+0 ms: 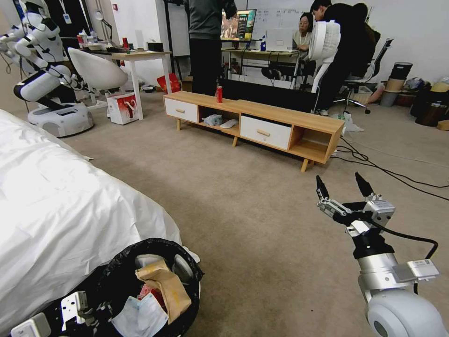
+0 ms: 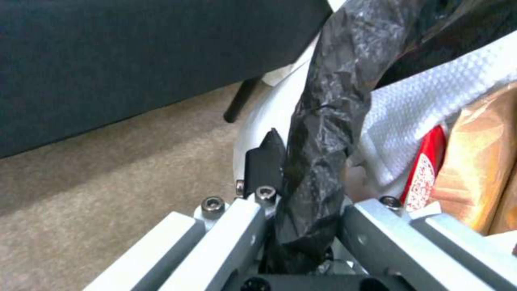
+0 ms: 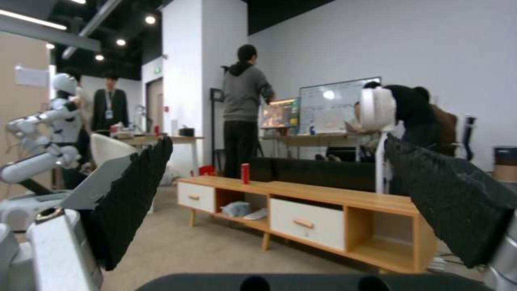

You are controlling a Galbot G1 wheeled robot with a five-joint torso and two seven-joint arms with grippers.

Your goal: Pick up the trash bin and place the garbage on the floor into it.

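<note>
From the head camera, the trash bin (image 1: 184,269) sits low on the robot's left, beside a white-draped bed (image 1: 61,206). Its black bag lining rings the rim, and inside lie the garbage pieces: a tan folded cardboard piece (image 1: 166,285), a white tissue (image 1: 140,316) and a bit of red wrapper between them. The left gripper (image 1: 77,304) is at the bin's near rim. The right gripper (image 1: 343,187) is held out over bare floor (image 1: 252,210) on the right, well apart from the bin, its two black fingers spread wide with nothing between them. Farther off stands a low wooden cabinet (image 1: 255,124) with a red can (image 1: 219,94) upright on top.

At the left wrist, the left gripper (image 2: 304,194) is clamped on the bin's rim: the bunched black bag (image 2: 323,133) runs between the silver finger links, and a black fingertip (image 2: 266,161) presses the pale outer wall. Past the rim are the white tissue (image 2: 425,105), red wrapper (image 2: 425,173) and tan cardboard (image 2: 479,161). Carpet lies below.

At the right wrist, the two black pads (image 3: 135,202) stand far apart, framing the cabinet (image 3: 323,210) and can (image 3: 245,173) beyond.
</note>
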